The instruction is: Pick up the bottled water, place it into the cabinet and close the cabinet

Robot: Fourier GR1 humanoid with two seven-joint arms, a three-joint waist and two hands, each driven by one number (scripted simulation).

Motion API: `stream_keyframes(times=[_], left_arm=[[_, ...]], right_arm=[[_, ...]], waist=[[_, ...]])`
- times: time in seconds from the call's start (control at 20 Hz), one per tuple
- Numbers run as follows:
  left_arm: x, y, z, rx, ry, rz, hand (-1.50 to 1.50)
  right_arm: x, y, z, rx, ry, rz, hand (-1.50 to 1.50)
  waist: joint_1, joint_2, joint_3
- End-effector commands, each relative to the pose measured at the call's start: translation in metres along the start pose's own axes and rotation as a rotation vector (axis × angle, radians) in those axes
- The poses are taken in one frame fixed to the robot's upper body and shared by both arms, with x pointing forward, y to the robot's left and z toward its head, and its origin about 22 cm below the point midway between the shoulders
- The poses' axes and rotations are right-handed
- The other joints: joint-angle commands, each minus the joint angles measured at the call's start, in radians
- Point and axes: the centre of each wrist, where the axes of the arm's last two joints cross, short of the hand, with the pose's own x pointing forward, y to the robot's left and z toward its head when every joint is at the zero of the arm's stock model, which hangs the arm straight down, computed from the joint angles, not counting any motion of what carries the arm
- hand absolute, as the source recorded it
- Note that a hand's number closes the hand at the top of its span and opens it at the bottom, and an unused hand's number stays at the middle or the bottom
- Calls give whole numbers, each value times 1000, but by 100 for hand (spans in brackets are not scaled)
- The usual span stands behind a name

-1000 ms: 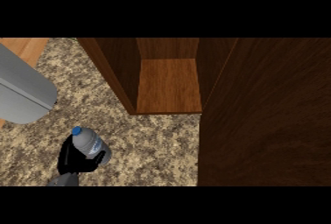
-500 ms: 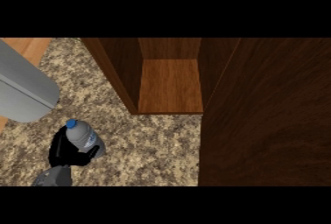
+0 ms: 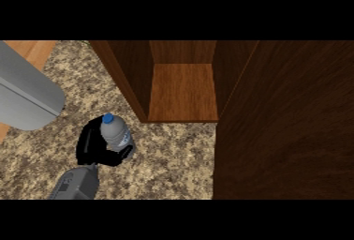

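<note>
The bottled water [image 3: 119, 134] is clear with a blue cap and a pale label. My left hand [image 3: 93, 145] is shut on it, fingers curled round its lower part, over the speckled counter [image 3: 173, 159]. Its grey forearm [image 3: 75, 185] enters from the lower left. Just beyond and to the right stands the wooden cabinet [image 3: 183, 91], open, showing a bare shelf floor. The bottle is outside, near the cabinet's front left corner. The cabinet door [image 3: 283, 126] is swung open and fills the right side. My right hand shows nowhere.
A large grey rounded object [image 3: 27, 96] lies at the far left, close to the hand's path. An orange wooden surface [image 3: 31, 49] shows behind it. The cabinet's dark left wall [image 3: 121, 75] stands between the bottle and the shelf.
My left hand has carried the bottle away from me and to the right, closer to the cabinet's front left corner.
</note>
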Motion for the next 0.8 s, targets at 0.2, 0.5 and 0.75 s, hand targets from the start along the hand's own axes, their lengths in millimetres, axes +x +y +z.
stream_keyframes(times=[0.2,0.5,0.75], left_arm=[[35,-78,-35,-23,-23,-45,150],[42,-118,-52,2,-34,-70,150],[47,-156,-74,45,-30,-185,150]], right_arm=[[36,21,-6,44,-59,-34,-150],[48,32,-7,44,-82,-25,-150],[32,16,-7,52,-90,-46,-150]], waist=[[-3,0,0],[-16,4,-2],[-21,8,-1]])
